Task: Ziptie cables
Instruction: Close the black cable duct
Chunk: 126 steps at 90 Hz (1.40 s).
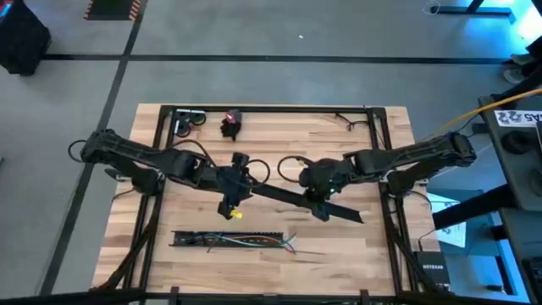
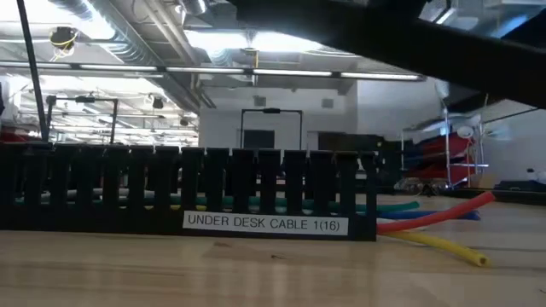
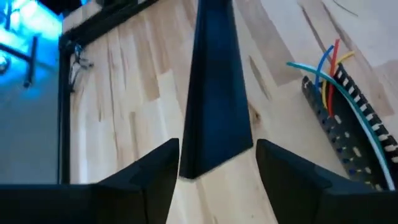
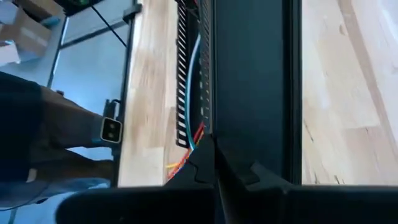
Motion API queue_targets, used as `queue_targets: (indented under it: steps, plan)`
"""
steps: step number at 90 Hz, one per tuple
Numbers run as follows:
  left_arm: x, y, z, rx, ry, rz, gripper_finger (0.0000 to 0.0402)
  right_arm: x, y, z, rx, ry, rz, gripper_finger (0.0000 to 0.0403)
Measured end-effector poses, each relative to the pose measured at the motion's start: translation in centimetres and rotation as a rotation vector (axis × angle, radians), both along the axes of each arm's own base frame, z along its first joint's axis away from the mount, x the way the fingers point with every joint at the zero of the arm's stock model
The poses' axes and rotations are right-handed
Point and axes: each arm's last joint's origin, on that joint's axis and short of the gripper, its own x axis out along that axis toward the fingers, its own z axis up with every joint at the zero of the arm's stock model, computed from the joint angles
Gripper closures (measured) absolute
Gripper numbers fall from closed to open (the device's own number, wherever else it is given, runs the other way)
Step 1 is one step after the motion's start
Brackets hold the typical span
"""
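The cables (image 1: 275,243) are thin coloured wires lying in and sticking out of the right end of a black slotted tray (image 1: 222,240) near the table's front edge. They also show as cables (image 2: 435,217) and cables (image 3: 326,74). A long flat black bar (image 1: 296,200) runs slantwise across mid-table, raised above the tray. My left gripper (image 3: 217,155) is open at the bar's left end (image 3: 214,143), one finger on either side of it. My right gripper (image 4: 221,169) is shut on the bar near its middle. My left gripper has the bar's left end (image 3: 214,162) between its open fingers, which lie along the bar; I cannot tell whether either finger touches it. My right gripper is shut on the black bar near its middle (image 4: 249,149). The fingers (image 4: 202,169) themselves hide the place of contact. The bar is held clear of the table, passing high over the tray in the low view (image 2: 444,51).
The tray bears a label (image 2: 264,223) reading UNDER DESK CABLE 1(16). A small black and red object (image 1: 230,124) and a grey part (image 1: 188,124) lie at the far edge. Black frame rails (image 1: 373,144) border the tabletop. A person's arm with a watch (image 4: 111,129) shows beyond the near edge.
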Motion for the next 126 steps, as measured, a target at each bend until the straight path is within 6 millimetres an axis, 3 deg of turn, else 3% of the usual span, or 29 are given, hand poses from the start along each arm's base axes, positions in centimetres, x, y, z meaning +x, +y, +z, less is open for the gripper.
queue_targets:
  steps: [14, 22, 38, 49, 63, 77, 85, 102, 126]
  plan:
    - [0.2, -0.1, 0.2, 0.029, -0.017, -0.033, 0.0213, 0.4, 0.1, 0.6, 0.014, -0.066, 0.000, 0.0403]
    - [0.2, -0.1, 0.2, 0.038, -0.016, -0.042, 0.0255, 0.7, 0.1, 0.5, 0.018, -0.078, 0.001, 0.0403]
    - [0.1, -0.1, 0.1, 0.008, -0.019, -0.015, 0.0377, 0.8, 0.1, 0.6, 0.051, -0.074, -0.032, 0.0389]
    - [0.1, -0.2, 0.1, -0.062, -0.027, 0.041, 0.0392, 0.6, -0.9, 0.9, 0.045, -0.070, -0.063, 0.0360]
    - [0.0, 0.1, 0.2, -0.180, -0.048, 0.158, 0.0399, -0.5, -2.3, 5.0, -0.082, -0.158, -0.081, 0.0296]
    - [0.0, 1.5, 1.0, -0.377, -0.137, 0.350, 0.0399, -1.0, -2.9, 9.5, -0.369, -0.293, -0.131, 0.0217]
    - [0.3, 2.6, 1.8, -0.515, -0.234, 0.468, 0.0400, -0.7, -2.8, 10.5, -0.529, -0.345, -0.209, 0.0174]
    - [0.4, 4.7, 3.2, -0.735, -0.397, 0.636, 0.0400, 1.4, -1.8, 8.4, -0.816, -0.256, -0.303, 0.0116]
    - [0.6, 6.0, 3.5, -0.837, -0.441, 0.703, 0.0400, 4.5, 0.4, 6.0, -1.117, -0.212, -0.233, 0.0114]
